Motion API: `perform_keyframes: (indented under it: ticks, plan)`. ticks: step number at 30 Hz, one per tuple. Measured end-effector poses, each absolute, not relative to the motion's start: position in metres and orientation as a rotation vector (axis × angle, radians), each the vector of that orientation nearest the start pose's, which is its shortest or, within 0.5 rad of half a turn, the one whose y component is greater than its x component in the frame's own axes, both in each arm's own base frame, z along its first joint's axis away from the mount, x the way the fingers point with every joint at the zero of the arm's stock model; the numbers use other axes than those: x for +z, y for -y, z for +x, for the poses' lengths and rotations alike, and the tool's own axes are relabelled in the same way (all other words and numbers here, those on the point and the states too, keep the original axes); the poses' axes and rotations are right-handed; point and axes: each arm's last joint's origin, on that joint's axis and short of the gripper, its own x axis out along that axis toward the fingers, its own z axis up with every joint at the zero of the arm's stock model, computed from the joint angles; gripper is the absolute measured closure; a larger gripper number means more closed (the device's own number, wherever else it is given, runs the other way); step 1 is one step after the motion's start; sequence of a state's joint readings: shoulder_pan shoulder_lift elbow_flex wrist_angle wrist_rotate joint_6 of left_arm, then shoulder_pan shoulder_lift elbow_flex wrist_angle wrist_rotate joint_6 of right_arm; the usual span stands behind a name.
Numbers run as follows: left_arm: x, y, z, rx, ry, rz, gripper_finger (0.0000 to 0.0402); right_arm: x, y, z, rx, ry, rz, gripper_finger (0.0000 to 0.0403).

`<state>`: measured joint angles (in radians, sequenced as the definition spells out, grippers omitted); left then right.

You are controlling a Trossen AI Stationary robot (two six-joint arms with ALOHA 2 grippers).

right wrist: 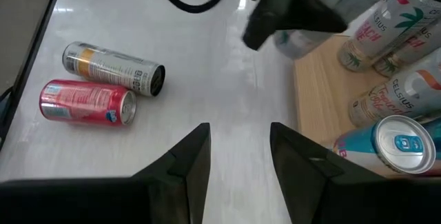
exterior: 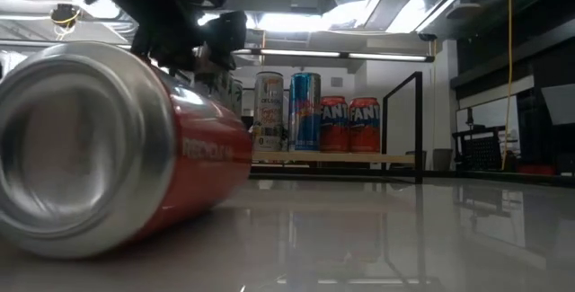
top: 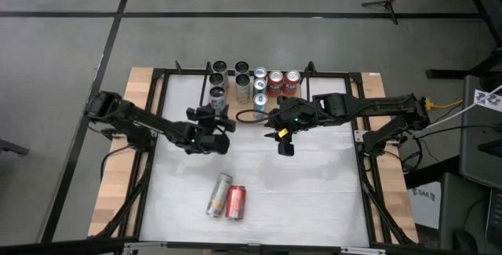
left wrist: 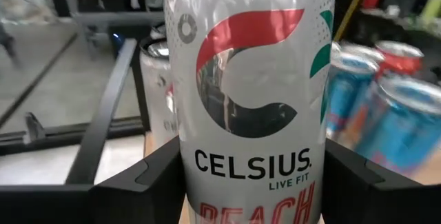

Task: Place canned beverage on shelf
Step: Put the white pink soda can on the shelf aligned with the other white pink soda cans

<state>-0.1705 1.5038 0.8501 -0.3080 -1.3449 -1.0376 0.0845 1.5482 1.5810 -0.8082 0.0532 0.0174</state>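
The left gripper (top: 213, 122) holds the upright Celsius can (left wrist: 251, 93) between its fingers at the shelf's (right wrist: 318, 107) front-left edge; the right gripper (right wrist: 238, 148), part-open and empty, waits nearby.

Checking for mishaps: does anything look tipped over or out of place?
Yes: two cans lie on their sides on the white tabletop, apart from the shelf: a silver can and a red can, side by side. No spill shows.
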Motion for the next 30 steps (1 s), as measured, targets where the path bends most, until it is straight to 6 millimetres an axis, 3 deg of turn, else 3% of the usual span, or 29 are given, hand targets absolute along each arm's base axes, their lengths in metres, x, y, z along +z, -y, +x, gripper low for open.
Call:
perform_keyframes:
  ticks: [12, 21, 30]
  plan:
    - [0.166, 0.019, 0.296, 1.389, -0.007, -0.044, 0.0166, 0.368, -0.026, 0.325, 0.023, -0.774, -0.037, 0.0256]
    - [0.139, 0.008, 0.303, 1.442, 0.028, -0.054, 0.0166, 0.368, -0.026, 0.325, 0.023, -0.774, -0.037, 0.0256]
    - [0.130, -0.002, 0.305, 1.482, 0.056, -0.058, 0.0166, 0.368, -0.026, 0.325, 0.029, -0.774, -0.050, 0.0256]
